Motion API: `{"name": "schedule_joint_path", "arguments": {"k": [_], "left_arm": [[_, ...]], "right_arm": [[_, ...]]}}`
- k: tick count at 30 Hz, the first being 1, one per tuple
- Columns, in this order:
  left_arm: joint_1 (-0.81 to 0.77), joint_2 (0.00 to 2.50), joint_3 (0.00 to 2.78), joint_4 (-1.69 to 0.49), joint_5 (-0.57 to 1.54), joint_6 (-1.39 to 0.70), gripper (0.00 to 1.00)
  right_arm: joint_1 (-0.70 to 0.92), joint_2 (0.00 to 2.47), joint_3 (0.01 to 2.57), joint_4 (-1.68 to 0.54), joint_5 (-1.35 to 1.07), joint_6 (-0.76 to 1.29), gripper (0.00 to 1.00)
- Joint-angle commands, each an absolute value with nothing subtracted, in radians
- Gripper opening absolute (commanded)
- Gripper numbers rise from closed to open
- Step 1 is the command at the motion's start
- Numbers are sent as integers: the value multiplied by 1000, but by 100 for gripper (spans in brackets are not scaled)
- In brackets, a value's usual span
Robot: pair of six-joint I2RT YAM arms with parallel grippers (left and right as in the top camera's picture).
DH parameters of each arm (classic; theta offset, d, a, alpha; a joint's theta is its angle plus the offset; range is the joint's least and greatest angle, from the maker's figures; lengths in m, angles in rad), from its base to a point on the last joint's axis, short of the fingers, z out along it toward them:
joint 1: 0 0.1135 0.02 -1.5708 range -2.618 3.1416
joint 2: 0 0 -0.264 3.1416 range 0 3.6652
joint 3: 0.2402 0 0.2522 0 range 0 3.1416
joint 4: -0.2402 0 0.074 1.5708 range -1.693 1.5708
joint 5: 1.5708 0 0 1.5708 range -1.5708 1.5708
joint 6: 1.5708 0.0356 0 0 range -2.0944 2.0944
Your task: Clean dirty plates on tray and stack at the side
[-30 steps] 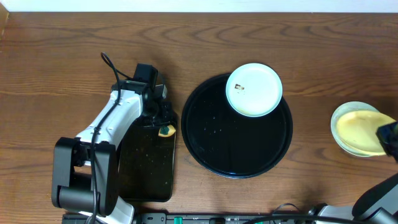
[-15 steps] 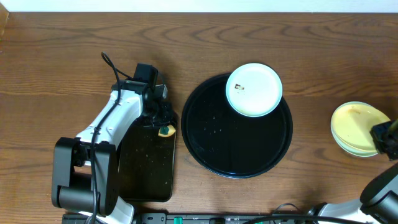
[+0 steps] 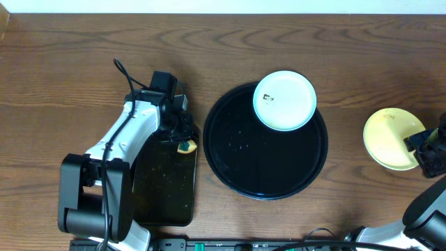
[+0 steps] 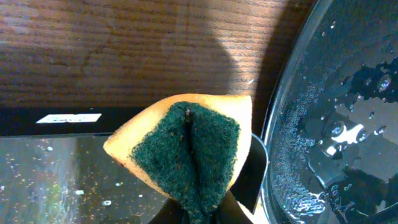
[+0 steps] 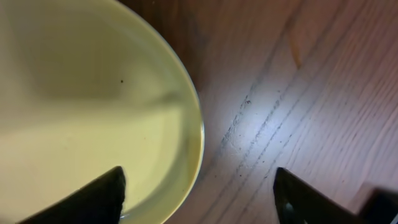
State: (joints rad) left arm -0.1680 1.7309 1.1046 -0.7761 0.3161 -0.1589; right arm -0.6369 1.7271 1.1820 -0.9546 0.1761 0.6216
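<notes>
On the far rim of the tray (image 3: 237, 167), a white plate (image 3: 284, 100); well right of the tray, a yellow plate (image 3: 387, 136). Right wrist only: right gripper (image 5: 199, 193) spread wide, that plate's edge in between. Left wrist: left gripper (image 3: 182, 141) clamped on a folded sponge (image 4: 186, 155) beside the tray.

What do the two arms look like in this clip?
The left arm has a white shell over black joints, a boxy black base and a black cable looping off its wrist. The right arm shows a pale grey link; the right end effector is black, with dark wedge-shaped fingers.
</notes>
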Motion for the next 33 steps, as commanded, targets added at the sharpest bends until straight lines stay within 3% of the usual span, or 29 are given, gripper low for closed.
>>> {"name": "schedule_joint_path", "arguments": {"k": [1,7,14,22,27,33], "left_arm": [[-167,1732,1096,-772,332,-146,8],[-167,1732,1096,-772,332,-146,7],[-167,1732,1096,-771,320,-131,7],[-155,1732,1096,-784,208,-131,8],[-133,1732,1096,-791,204,-131,7],[-115,1732,1095,-806,39,-132,7]], "right_arm": [[-620,1733,1197,-942,118,601,73],[-516,1693,1250,-945,53,541,72],[-253,1655,1422,-1060,6,399,76],[-10,1681,1415,-1043,-60,358,80],[42,1758,1397,-1000,-64,325,80],[46,1885,1397,-950,-147,247,83]]}}
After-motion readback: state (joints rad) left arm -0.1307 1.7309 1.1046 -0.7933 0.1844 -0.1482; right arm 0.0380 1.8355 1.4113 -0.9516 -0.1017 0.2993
